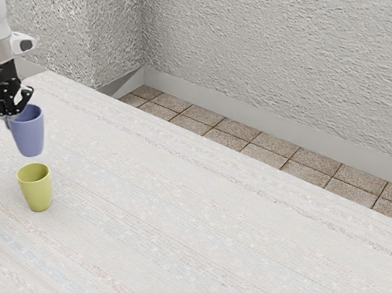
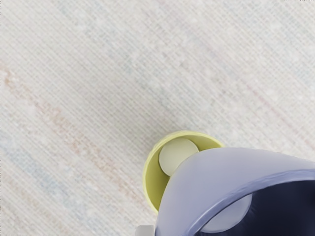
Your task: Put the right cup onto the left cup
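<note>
The gripper (image 1: 10, 116) is at the exterior view's left, shut on the near wall of the blue-purple cup (image 1: 29, 134) at its rim. That cup hangs slightly tilted above the table, its base a little above and behind the yellow-green cup (image 1: 39, 192), which stands upright on the table. In the wrist view the blue-purple cup (image 2: 211, 172) looms large and covers part of the yellow-green cup (image 2: 156, 183), whose pale inner bottom partly shows. A grey fingertip (image 2: 144, 230) lies beside the held cup's outer wall.
A pale, streaked table (image 1: 210, 240) extends toward the exterior view's right. Beyond its far edge lie a tiled floor (image 1: 257, 143) and rough grey walls (image 1: 289, 49).
</note>
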Tool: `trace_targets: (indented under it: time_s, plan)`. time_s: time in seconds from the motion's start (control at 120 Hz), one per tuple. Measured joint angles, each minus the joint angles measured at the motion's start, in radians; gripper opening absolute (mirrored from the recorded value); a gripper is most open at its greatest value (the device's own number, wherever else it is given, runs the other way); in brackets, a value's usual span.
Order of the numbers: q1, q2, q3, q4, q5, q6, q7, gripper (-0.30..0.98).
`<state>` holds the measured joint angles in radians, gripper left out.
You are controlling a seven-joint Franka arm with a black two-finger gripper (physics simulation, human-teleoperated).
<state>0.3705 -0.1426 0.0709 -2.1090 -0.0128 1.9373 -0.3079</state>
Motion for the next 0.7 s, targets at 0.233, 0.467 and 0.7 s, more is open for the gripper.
trace_targets:
  time_s: [0.233, 0.467, 0.7]
  plan:
    - [0.004, 0.005, 0.0, -0.031, 0.0, 0.023, -0.001, -0.1]
    - [0.004, -0.004, -0.002, -0.074, 0.0, 0.043, -0.004, -0.1]
    - [0.012, -0.022, -0.003, -0.101, 0.0, 0.062, -0.008, -0.1]
